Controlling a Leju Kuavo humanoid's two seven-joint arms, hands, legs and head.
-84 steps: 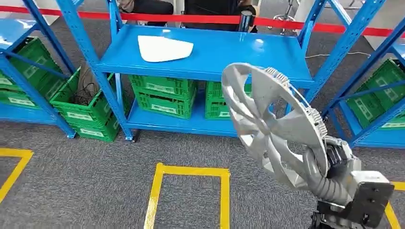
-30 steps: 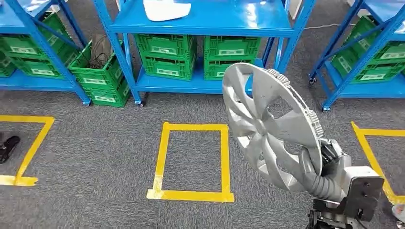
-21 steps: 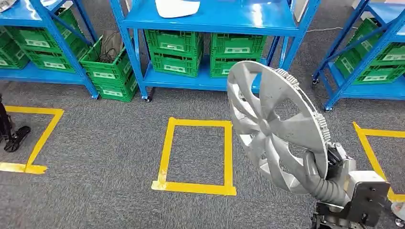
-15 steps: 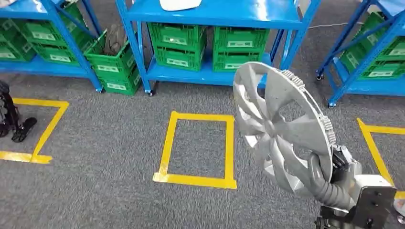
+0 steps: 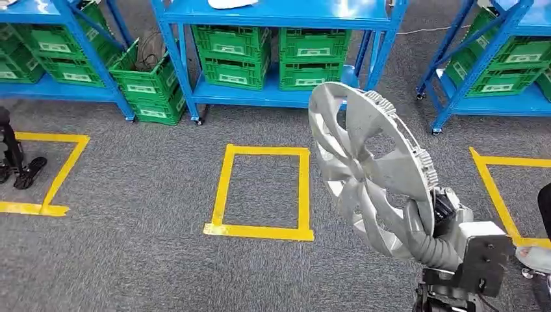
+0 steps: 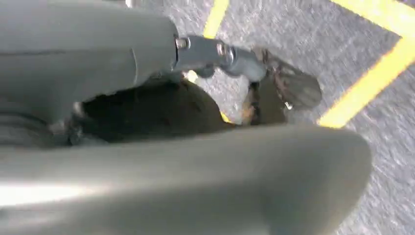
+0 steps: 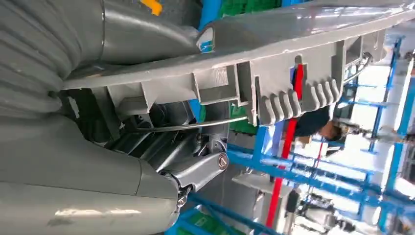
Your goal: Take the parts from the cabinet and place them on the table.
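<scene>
- One hand does all the carrying here: your right hand (image 5: 434,229) grips the silver wheel cover (image 5: 365,170) at its lower rim, thumb on the face, fingers behind.
- The cover stands on edge above the hand, up off the grey carpet (image 5: 130,247), tilted away from you, well short of any table.
- You can judge it light: thin moulded plastic, stiff across the spokes, springy at the edge.
- Its face looks smooth and probably slippery, so keep your hold on the rim, where the right wrist view shows ribs and clips (image 7: 293,100) behind the edge.
- Those clips look brittle; set it down flat, not on them.
- Your left hand (image 6: 186,147) hangs over the floor; I cannot tell whether it is clenched or loose.
- Beyond stand blue shelves (image 5: 279,13) with green crates (image 5: 234,55).
</scene>
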